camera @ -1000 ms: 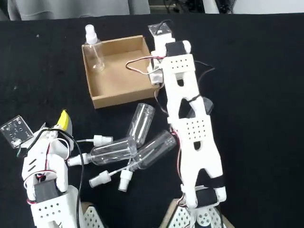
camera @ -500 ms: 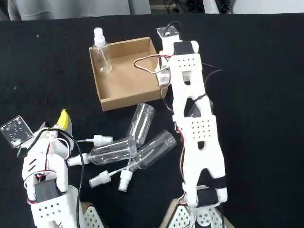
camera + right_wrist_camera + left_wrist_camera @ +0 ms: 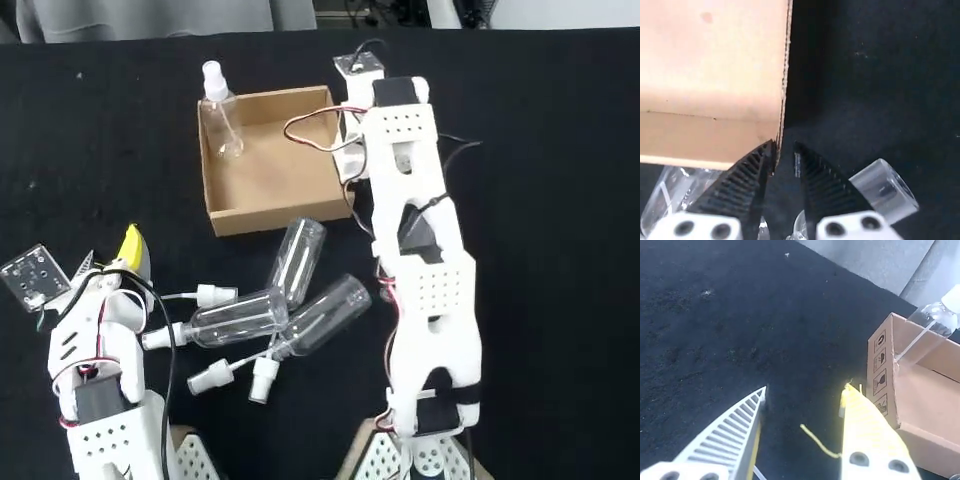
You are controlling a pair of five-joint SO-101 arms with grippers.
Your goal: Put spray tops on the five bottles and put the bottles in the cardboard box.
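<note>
The right jaws pinch a wall of the cardboard box (image 3: 280, 215), where 1 capped bottle (image 3: 222, 125) stands. 3 bottles (image 3: 240, 315) lie heaped on the table (image 3: 540, 150) near it. The left jaws gape open.

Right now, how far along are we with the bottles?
Done: one capped bottle stands in the cardboard box. In hand: right gripper pinches the box wall; left gripper is open, empty. Left: four bottles and loose spray tops lie on the table.

Right arm (image 3: 405, 170) crowds the cardboard box (image 3: 280, 215) right wall.
</note>
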